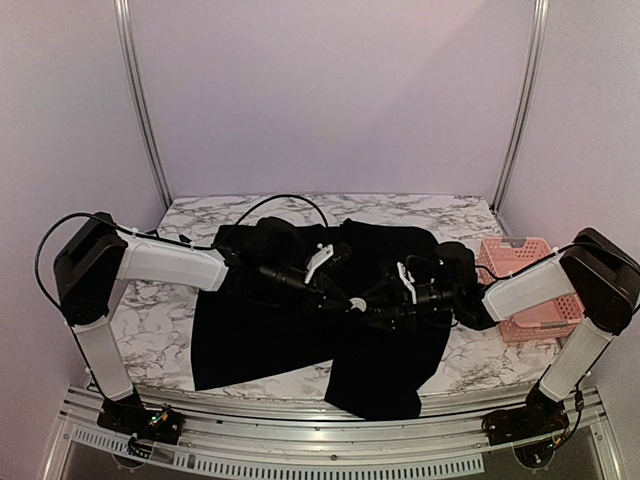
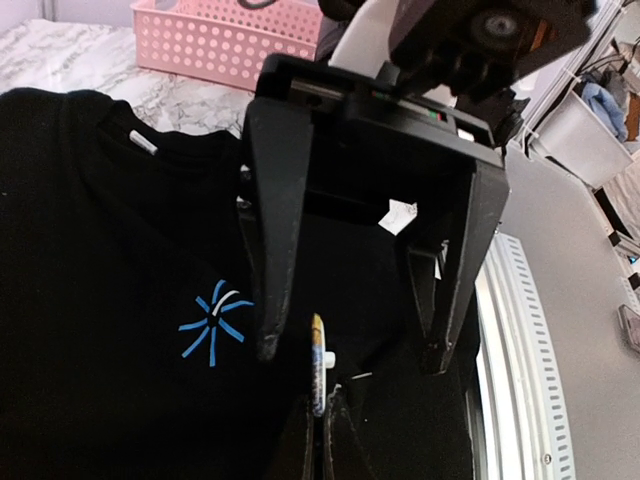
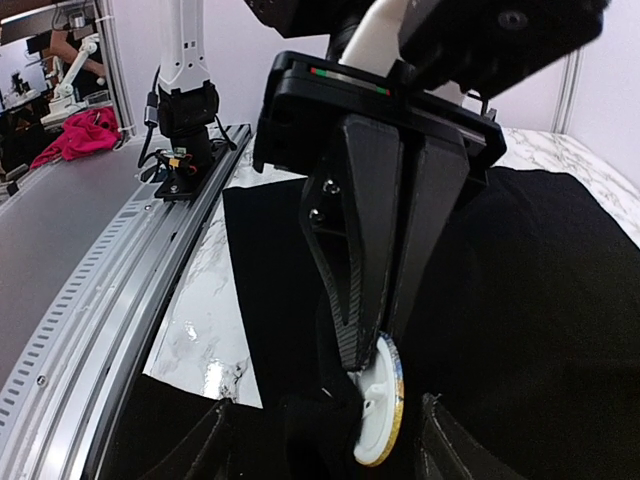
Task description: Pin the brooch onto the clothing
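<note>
Clenching left tool (image 2: 320, 415) on brooch (image 2: 318, 365) rim, four o'clock of starburst (image 2: 213, 322) on shirt (image 2: 90, 250), probably offering it to released right tool (image 2: 350, 355).

Brooch held on edge above the black T-shirt
The round brooch (image 3: 380, 415), white-backed with a yellowish rim, stands upright, pinched in the left end effector (image 3: 368, 350). The T-shirt (image 1: 260, 340) lies spread on the counter (image 1: 160, 330), its blue starburst (image 2: 215, 320) near the brooch.
</note>
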Available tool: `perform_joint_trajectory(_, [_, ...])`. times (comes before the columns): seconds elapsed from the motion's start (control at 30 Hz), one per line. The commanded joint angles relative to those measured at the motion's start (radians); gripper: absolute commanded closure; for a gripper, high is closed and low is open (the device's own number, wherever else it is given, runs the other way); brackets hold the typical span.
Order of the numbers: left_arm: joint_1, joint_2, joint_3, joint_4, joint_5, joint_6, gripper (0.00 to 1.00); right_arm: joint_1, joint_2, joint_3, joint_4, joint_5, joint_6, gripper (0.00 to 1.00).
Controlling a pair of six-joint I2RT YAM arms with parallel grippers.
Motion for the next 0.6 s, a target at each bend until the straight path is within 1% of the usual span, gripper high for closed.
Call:
perform_joint_trajectory(0.0, [0.012,0.001,0.013,0.037,0.007,-0.016,1.0,0.0,-0.018,-0.005,-0.031,0.035,-0.014,0.37])
perform_joint_trajectory(0.07, [0.012,0.0,0.006,0.051,0.012,-0.018,1.0,0.002,0.008,0.001,0.017,0.029,0.031,0.36])
perform_joint_trajectory(0.13, [0.009,-0.003,-0.006,0.076,0.014,-0.017,1.0,-0.001,0.033,0.004,0.068,0.014,0.079,0.39])
perform_joint_trajectory(0.17, [0.008,-0.004,-0.012,0.09,0.013,-0.02,1.0,-0.002,0.049,0.008,0.078,0.012,0.092,0.42])
perform_joint_trajectory(0.23, [0.006,-0.004,-0.019,0.107,0.012,-0.024,1.0,-0.007,0.064,0.022,0.071,0.016,0.108,0.53])
perform_joint_trajectory(0.3, [0.003,-0.008,-0.028,0.127,0.009,-0.023,1.0,-0.012,0.068,0.031,0.068,0.02,0.123,0.58])
perform_joint_trajectory(0.47, [-0.002,-0.009,-0.039,0.168,0.006,-0.03,1.0,-0.016,0.08,0.035,0.105,0.019,0.145,0.62])
perform_joint_trajectory(0.57, [-0.003,-0.012,-0.045,0.176,0.0,-0.029,1.0,-0.016,0.089,0.042,0.123,0.02,0.158,0.63])
